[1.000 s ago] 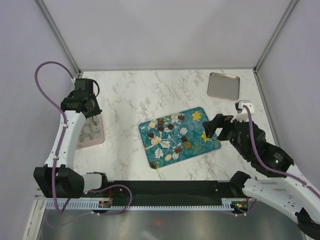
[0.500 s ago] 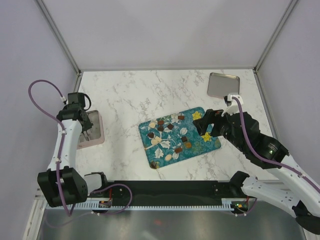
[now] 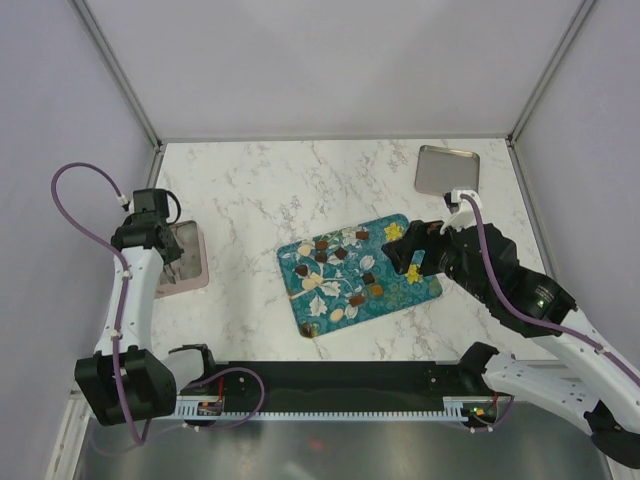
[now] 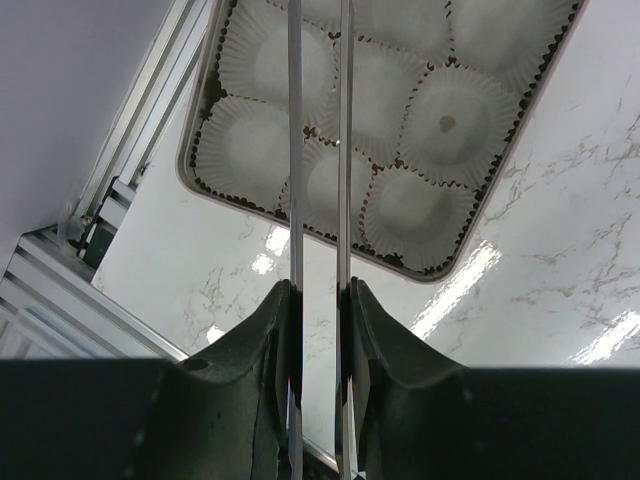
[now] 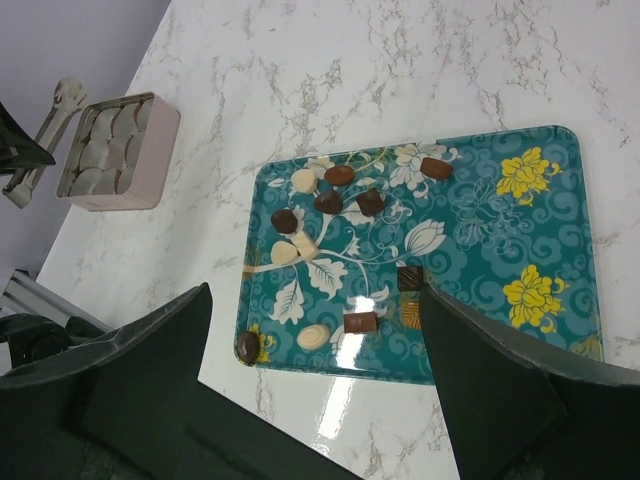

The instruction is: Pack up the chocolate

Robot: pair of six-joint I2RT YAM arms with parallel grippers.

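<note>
Several pieces of chocolate [image 5: 361, 322], dark, caramel and white, lie scattered on the left half of the teal flowered tray [image 5: 480, 260]; from above they show as chocolate [image 3: 340, 254] on the tray [image 3: 392, 290]. My right gripper [image 5: 315, 400] hangs open over the tray's right end, nothing between its fingers [image 5: 500, 380]. It shows from above as the right gripper [image 3: 415, 255]. My left gripper [image 4: 320, 290] is shut on thin metal tongs [image 4: 295, 150], whose blades reach over the white paper cups [image 4: 450, 120] of the pink box [image 3: 190, 268]. No chocolate shows between the blades.
A bare steel tray [image 3: 447, 170] sits at the back right. The pink box [image 5: 120, 150] stands by the table's left edge, with the frame rail [image 4: 110, 190] close beside it. The enclosure walls surround the marble table [image 3: 290, 190].
My left gripper with the tongs has drawn back toward the near left, beside the box. My right gripper has moved left, over the tray's right end.
</note>
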